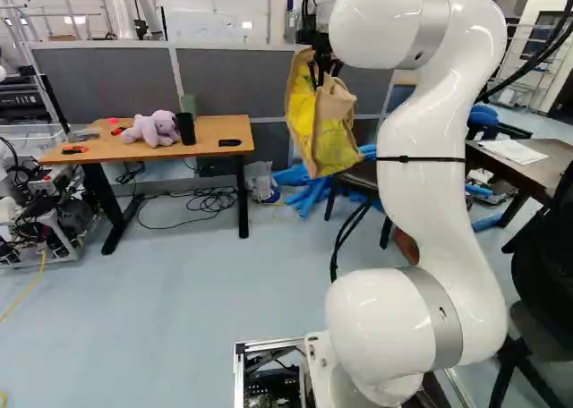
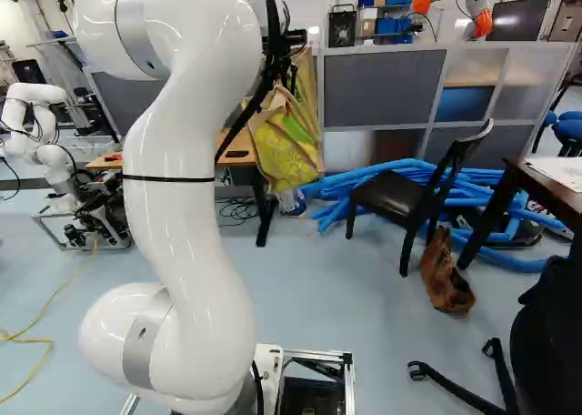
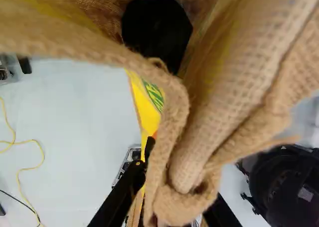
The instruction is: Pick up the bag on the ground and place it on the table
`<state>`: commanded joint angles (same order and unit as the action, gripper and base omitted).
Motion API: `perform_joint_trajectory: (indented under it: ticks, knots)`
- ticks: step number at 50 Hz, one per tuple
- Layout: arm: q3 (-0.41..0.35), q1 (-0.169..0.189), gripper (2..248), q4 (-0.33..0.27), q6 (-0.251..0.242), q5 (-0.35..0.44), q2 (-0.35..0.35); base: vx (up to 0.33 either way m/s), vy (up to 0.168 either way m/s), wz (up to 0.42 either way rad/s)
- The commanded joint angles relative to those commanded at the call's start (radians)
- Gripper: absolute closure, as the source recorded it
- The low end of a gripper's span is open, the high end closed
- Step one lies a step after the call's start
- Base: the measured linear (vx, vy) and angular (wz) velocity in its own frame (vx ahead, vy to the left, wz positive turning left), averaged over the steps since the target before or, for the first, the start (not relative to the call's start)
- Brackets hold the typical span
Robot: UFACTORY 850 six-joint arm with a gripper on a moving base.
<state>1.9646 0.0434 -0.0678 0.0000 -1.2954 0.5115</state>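
Jaws [image 1: 323, 68] of a white arm [image 1: 439, 166] grip a tan-and-yellow bag [image 1: 331, 138], hanging in midair right of the wooden surface [image 1: 212, 131] in the left base view; atop that surface, a purple plush toy [image 1: 154, 129] sits beside a black cup [image 1: 185, 129].

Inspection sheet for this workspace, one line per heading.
Surface: wooden-topped table holds a purple plush toy and black cup, among other items.
Job's things: tan-and-yellow burlap bag hangs in the air, not yet on the table.
Clutter: blue tubes and crumpled brown bag on the floor near a black chair.
Grippers: black two-fingered gripper shut on the burlap bag.
Cables: black tangle beneath the table; yellow cable on the floor.
Surroundings: grey partitions; another white robot arm.
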Motion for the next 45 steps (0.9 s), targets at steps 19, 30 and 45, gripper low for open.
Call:
perform_joint_trajectory:
  ticks: [19, 30, 45]
  knots:
    - [0.025, 0.000, 229, 0.000, 0.000, -0.011, -0.009, 0.000, 0.000, 0.000]
    - [0.025, 0.000, 229, 0.000, 0.000, -0.011, -0.009, 0.000, 0.000, 0.000]
    - [0.025, 0.000, 229, 0.000, 0.000, -0.011, -0.009, 0.000, 0.000, 0.000]
